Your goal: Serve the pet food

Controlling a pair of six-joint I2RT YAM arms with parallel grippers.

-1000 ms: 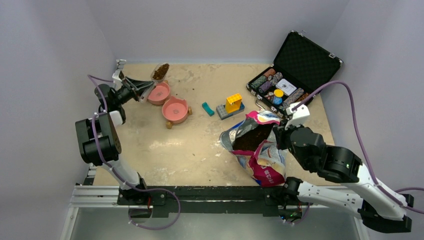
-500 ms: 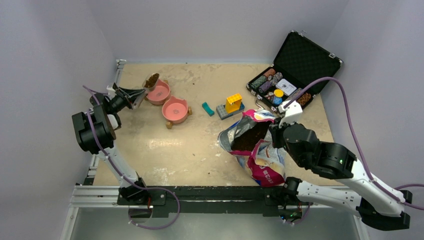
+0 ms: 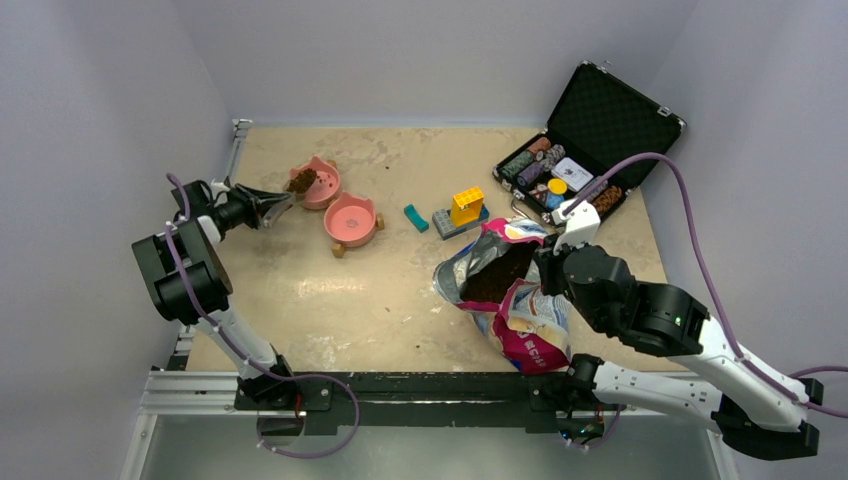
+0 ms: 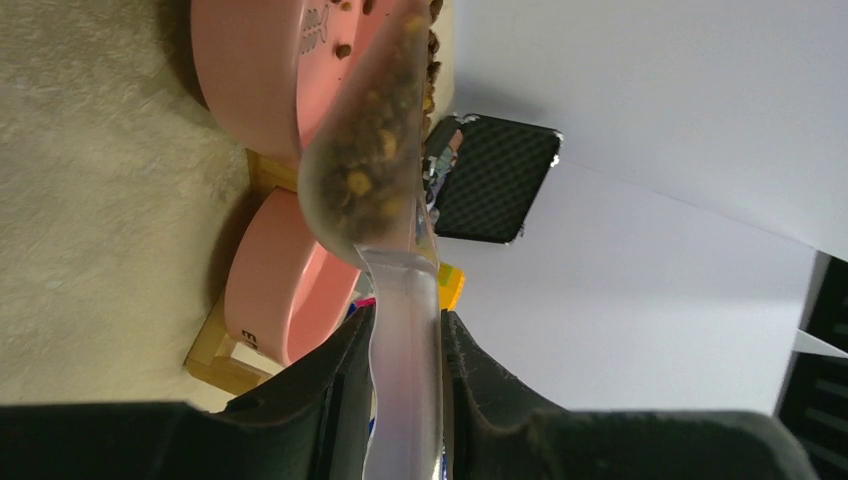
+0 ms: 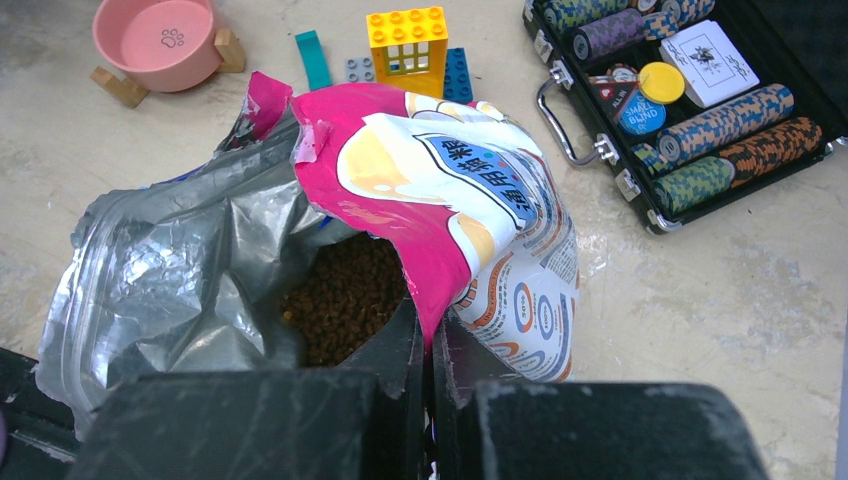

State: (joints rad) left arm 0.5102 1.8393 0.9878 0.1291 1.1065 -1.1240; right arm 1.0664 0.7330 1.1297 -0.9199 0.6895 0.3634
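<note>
My left gripper (image 3: 262,205) is shut on the handle of a clear plastic scoop (image 4: 368,150). The scoop is tipped over the far pink bowl (image 3: 326,192), and brown kibble (image 3: 302,181) spills from it into that bowl. In the left wrist view the pellets (image 4: 343,48) lie on the bowl's inside (image 4: 250,70). My right gripper (image 5: 430,350) is shut on the rim of the pink-and-blue food bag (image 5: 470,200) and holds it open. More kibble (image 5: 345,295) shows inside the bag (image 3: 520,325).
A second pink bowl (image 3: 352,220) on wooden feet stands next to the first and holds nothing. Toy bricks (image 3: 460,210) and a teal piece (image 3: 415,217) lie mid-table. An open black case of poker chips (image 3: 570,170) stands at the back right. Walls close in on both sides.
The left gripper came down and toward me and rolled the scoop from upright behind the far bowl to tipped over it; kibble now lies in the bowl. The right arm shifted slightly left.
</note>
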